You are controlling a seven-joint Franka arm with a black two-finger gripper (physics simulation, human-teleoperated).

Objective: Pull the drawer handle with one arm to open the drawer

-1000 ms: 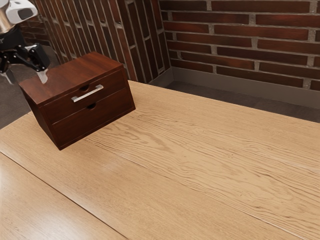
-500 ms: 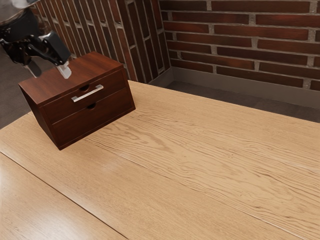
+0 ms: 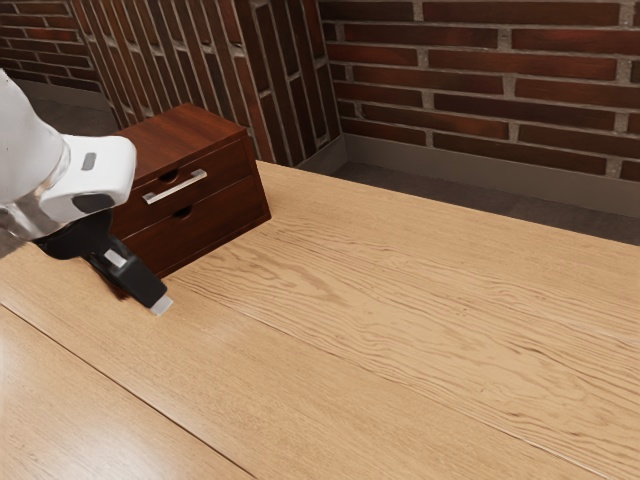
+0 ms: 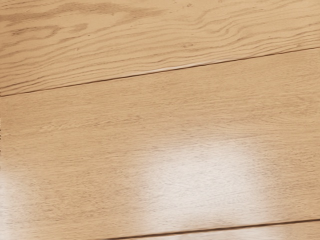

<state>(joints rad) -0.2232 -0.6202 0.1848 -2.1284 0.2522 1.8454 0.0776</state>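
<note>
While the light oak plank table (image 3: 420, 330) fills the frame, the dark red-brown wooden two-drawer cabinet (image 3: 205, 222), likely heavy, sits upper left; the black gripper (image 3: 148, 293) hangs below-left, open or closed I cannot tell; its upper drawer (image 3: 225, 165) bears a stiff, slick-looking silver bar handle (image 3: 174, 186), best pinched mid-bar

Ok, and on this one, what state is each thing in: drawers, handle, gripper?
Top drawer: shut, front flush with the cabinet.
Handle: free, nothing touching it.
Lower drawer: shut.
Gripper: low over the table by the cabinet's front corner, apart from the handle.
</note>
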